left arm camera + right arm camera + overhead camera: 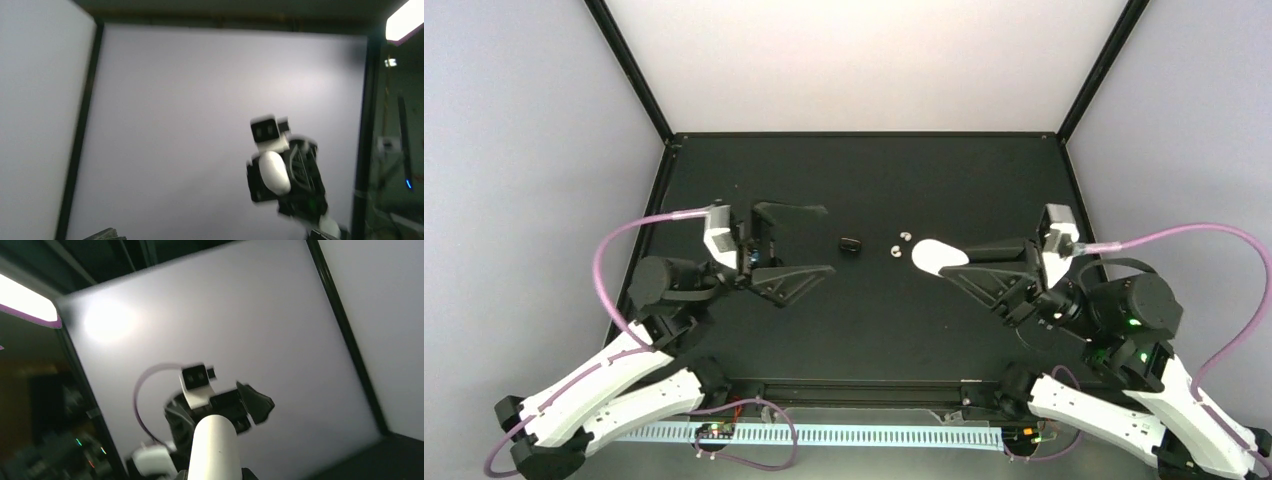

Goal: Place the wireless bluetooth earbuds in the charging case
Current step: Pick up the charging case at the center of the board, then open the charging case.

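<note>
Two white earbuds (894, 252) lay near the charging case (936, 257) clamped in the right gripper (961, 261); the empty, wide-spread left gripper (828, 240) probably needed to fetch one

Two tiny white earbuds (905, 237) (slightly apart) lie just beside the held, white oval charging case (936, 257).

The top view is bright and sharp. The far wall (864, 60) glows white, and the black table (864, 330) stays dark with almost no shadows. Both wrist views are dim and blurry. A light strip (406, 19) glares in the left wrist view's top right corner. A second light strip (25, 302) shines at the left of the right wrist view, where the white charging case (215, 450) looks fuzzy.
</note>
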Robot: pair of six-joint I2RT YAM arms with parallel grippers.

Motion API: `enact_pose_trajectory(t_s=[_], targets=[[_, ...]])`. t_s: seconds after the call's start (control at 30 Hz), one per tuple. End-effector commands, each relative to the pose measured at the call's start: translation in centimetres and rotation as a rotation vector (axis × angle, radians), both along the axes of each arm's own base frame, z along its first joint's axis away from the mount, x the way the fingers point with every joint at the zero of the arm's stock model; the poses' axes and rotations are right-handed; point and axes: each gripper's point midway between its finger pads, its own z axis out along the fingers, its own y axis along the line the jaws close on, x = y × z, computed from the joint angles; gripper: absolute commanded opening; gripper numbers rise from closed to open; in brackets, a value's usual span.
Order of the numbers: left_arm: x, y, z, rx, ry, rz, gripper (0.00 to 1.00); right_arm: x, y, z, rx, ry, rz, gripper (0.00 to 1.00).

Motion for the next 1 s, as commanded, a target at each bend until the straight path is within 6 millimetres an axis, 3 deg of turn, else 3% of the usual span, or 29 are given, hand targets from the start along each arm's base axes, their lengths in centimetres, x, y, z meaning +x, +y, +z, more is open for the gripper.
enact_pose_trajectory(t_s=[0.0, 0.07, 0.27, 0.43, 0.67, 0.83, 0.97], targets=[[-1.0, -4.9, -7.4, 0.295, 0.121, -0.248, 0.99, 1.0, 3.2, -10.7, -0.482, -0.115, -0.028, 0.16], [-2.6, -6.1, -7.5, 0.305, 0.116, -0.403, 0.99, 0.8, 3.5, -12.0, -0.512, -0.132, -0.006, 0.16], [-2.8, -8.3, -8.4, 0.354, 0.150, -0.517, 0.95, 0.8, 4.1, -12.8, -0.458, -0.143, 0.010, 0.16], [-2.7, -9.3, -9.0, 0.373, 0.163, -0.558, 0.80, 1.2, 5.3, -12.4, -0.427, -0.147, 0.031, 0.16], [-1.9, -9.9, -10.4, 0.384, 0.245, -0.560, 0.67, 1.6, 5.3, -10.7, -0.353, -0.187, -0.004, 0.15], [-1.3, -9.9, -9.6, 0.330, 0.276, -0.555, 0.42, 1.8, 5.4, -10.2, -0.327, -0.199, -0.018, 0.15], [-1.3, -9.9, -9.0, 0.308, 0.283, -0.567, 0.41, 2.1, 5.0, -9.8, -0.303, -0.195, -0.046, 0.15]])
